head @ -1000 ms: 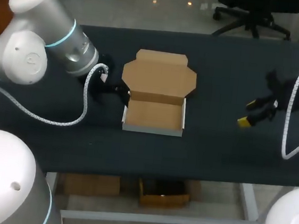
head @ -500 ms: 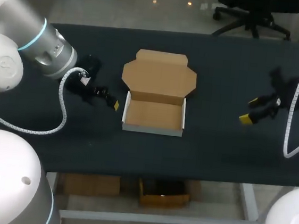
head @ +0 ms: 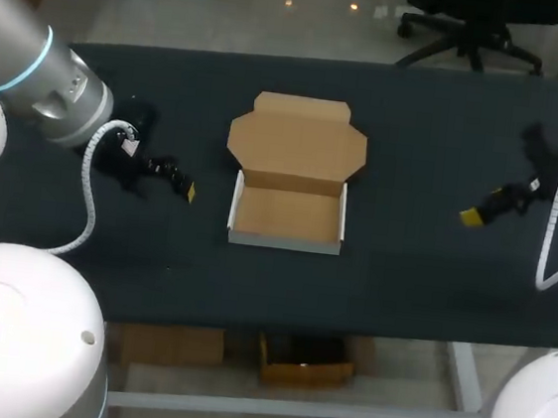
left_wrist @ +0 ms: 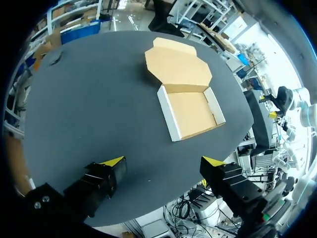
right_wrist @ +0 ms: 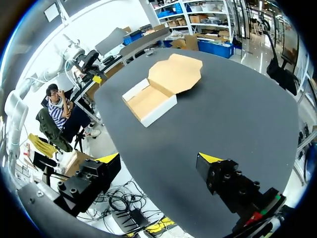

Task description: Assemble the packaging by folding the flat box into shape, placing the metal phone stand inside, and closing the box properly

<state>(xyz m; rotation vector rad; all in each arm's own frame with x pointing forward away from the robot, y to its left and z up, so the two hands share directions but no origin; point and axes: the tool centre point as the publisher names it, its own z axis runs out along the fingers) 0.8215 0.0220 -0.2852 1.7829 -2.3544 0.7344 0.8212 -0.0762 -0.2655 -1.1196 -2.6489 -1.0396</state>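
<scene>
Box of brown cardboard lies in the middle of the head view on the dark table. It is folded into a shallow open tray with white outer walls. Its lid stands open, tilted back, on the tray's upper side, flaps spread.

The left gripper is at the left of the head view, near the tray's left wall but apart from it. In the left wrist view its fingers stand wide apart with nothing between them, the box well ahead.

The right gripper is at the right of the head view, well apart from the box. In the right wrist view it is spread wide and holds nothing, the box far ahead of it.
</scene>
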